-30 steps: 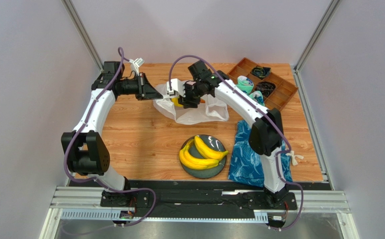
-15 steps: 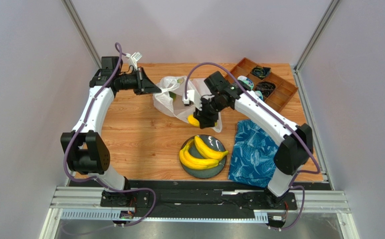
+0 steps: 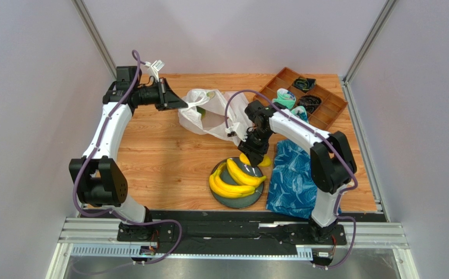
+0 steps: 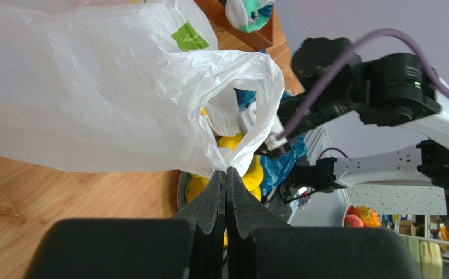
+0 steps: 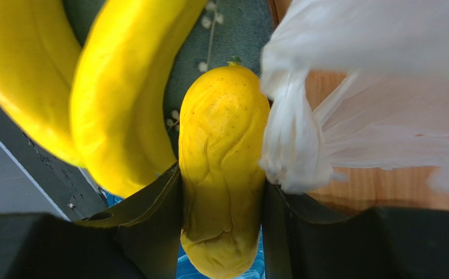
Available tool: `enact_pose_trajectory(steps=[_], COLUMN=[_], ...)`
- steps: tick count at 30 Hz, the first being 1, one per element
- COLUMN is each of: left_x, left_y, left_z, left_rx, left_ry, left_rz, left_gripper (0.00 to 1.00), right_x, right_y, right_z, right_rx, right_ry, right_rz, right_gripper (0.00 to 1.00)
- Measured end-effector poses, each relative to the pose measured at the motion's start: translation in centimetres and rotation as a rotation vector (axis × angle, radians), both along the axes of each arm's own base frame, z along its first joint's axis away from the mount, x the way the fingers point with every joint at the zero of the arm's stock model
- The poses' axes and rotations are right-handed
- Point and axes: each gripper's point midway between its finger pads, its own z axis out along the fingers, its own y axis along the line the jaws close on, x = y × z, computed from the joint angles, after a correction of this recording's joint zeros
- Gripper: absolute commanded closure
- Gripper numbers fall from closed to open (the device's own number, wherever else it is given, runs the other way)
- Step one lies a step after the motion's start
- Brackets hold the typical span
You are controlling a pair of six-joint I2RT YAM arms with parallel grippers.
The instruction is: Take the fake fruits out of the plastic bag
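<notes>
The white plastic bag (image 3: pixel 209 113) lies crumpled at the back middle of the table. My left gripper (image 3: pixel 177 103) is shut on its handle, and in the left wrist view the film (image 4: pixel 93 87) is pinched between the closed black fingertips (image 4: pixel 226 171). My right gripper (image 3: pixel 254 156) is shut on a wrinkled yellow fake fruit (image 5: pixel 224 151), held just over the far edge of a dark plate (image 3: pixel 236 204). A bunch of yellow bananas (image 3: pixel 235 180) lies on that plate. A fold of the bag (image 5: pixel 293 145) hangs beside the right finger.
A blue patterned cloth (image 3: pixel 293 174) lies right of the plate, under my right arm. A wooden compartment tray (image 3: pixel 331 113) at the back right holds teal-and-white socks (image 3: pixel 286 100) and black cables. Metal frame posts and grey walls close in both sides.
My right gripper has pulled the yellow fruit out of the bag and carried it forward to the plate. The bag has slumped open; my left gripper kept its hold on the handle.
</notes>
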Motion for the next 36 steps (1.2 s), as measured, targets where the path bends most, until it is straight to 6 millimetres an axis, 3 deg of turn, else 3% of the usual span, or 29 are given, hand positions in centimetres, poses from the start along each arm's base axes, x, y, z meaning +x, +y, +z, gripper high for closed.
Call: enact_pose_trajectory(steps=[4, 8, 10, 11, 12, 18, 23, 28, 31, 34, 36], left_x=[-0.6, -1.0, -1.0, -1.0, -1.0, -1.0, -1.0, -0.7, -0.6, -0.7, -0.9], left_y=[0.0, 0.0, 0.0, 0.0, 0.0, 0.0, 0.0, 0.0, 0.0, -0.1, -0.2], left_z=[0.4, 0.5, 0.6, 0.5, 0.5, 0.5, 0.4, -0.1, -0.3, -0.3, -0.1], left_rx=[0.0, 0.003, 0.004, 0.005, 0.005, 0.004, 0.002, 0.005, 0.005, 0.0, -0.008], left_ry=[-0.012, -0.018, -0.021, -0.02, -0.021, -0.02, -0.018, -0.01, -0.008, -0.007, -0.009], left_rz=[0.0, -0.001, 0.0, 0.001, 0.002, 0.0, -0.005, -0.009, -0.011, -0.017, -0.026], left_gripper=[1.0, 1.0, 1.0, 1.0, 1.0, 1.0, 1.0, 1.0, 1.0, 1.0, 1.0], right_x=[-0.1, -1.1, -1.8, -2.1, -2.5, -3.2, -0.1, 3.6, 4.2, 4.9, 5.8], right_y=[-0.5, 0.1, 0.6, 0.8, 0.9, 0.8, 1.0, 2.0, 2.6, 3.4, 4.5], right_z=[-2.6, -2.8, -2.3, -2.1, -2.0, -0.6, 2.8, 9.9, 14.0, 16.8, 17.6], right_rx=[-0.05, -0.039, -0.014, -0.004, 0.002, 0.009, 0.091, 0.233, 0.306, 0.382, 0.423], right_ry=[0.091, 0.179, 0.219, 0.237, 0.258, 0.316, 0.221, -0.027, -0.138, -0.215, -0.253], right_rz=[-0.057, -0.099, -0.111, -0.115, -0.119, -0.141, -0.139, -0.081, -0.075, -0.09, -0.095], right_gripper=[0.76, 0.68, 0.44, 0.03, 0.0, 0.0, 0.0, 0.0, 0.0, 0.02, 0.13])
